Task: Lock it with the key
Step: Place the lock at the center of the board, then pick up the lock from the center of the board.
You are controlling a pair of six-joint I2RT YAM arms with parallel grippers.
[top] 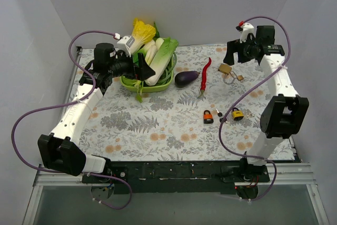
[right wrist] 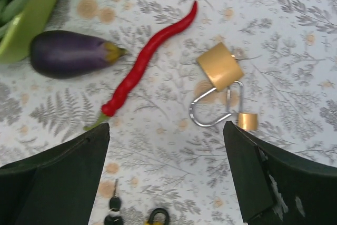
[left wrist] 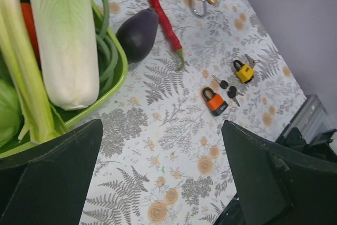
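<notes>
Left arm runs from its near-left base up the left side, wrist beside the green basket point(top: 158, 85) of greens. Left gripper point(top: 143, 68) points right, jaws apart, holding nothing.

Right of the basket sits an eggplant point(top: 185, 78), then a red chili point(top: 205, 75). Bare floral tablecloth point(top: 152, 130) spans mid-table from there to the near edge.

Orange padlock point(top: 208, 116), black-headed keys point(left wrist: 226, 85) and yellow padlock point(top: 237, 113) cluster near-right, shackles shut.

Brass padlock point(right wrist: 220, 66) lies far-right with its shackle swung open. A small brass piece point(right wrist: 246, 121) touches the shackle; can't tell if it's a key.

Right arm hugs the right wall point(top: 316, 35) and folds at the elbow, wrist in the far-right corner. Right gripper point(top: 230, 55) hangs above the brass padlock, fingers spread, empty – tight room wall-side, open to its left.
</notes>
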